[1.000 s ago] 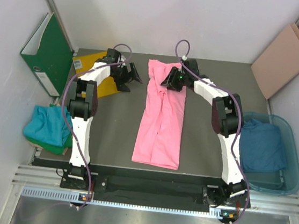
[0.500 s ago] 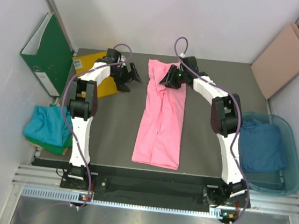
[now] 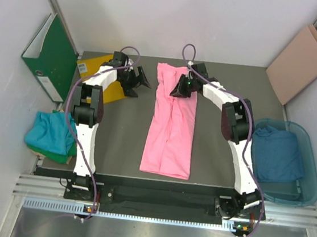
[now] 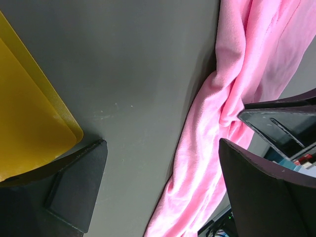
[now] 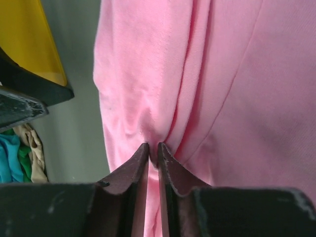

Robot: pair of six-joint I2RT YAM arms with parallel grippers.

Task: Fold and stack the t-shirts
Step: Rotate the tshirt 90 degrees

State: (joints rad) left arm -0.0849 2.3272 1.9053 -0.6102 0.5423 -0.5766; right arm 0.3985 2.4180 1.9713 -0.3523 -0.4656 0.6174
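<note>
In the middle of the table (image 3: 122,137): one pink t-shirt (image 3: 172,126), laid out long. One teal t-shirt (image 3: 48,132) and one green t-shirt (image 3: 56,157) are piled off the left side, and there's one dark blue t-shirt (image 3: 277,155) in the bin (image 3: 307,198) on the right. Both arms stretch to the far end. The right gripper (image 5: 153,148) is pinched nearly closed on a pink fold, and the left gripper (image 3: 138,87) gapes wide, empty, by the yellow sheet (image 3: 96,65).

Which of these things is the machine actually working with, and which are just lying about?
Job: pink t-shirt, teal and green t-shirts, dark blue t-shirt.
Lying about: yellow sheet, green binder, tan board, plastic tub.
</note>
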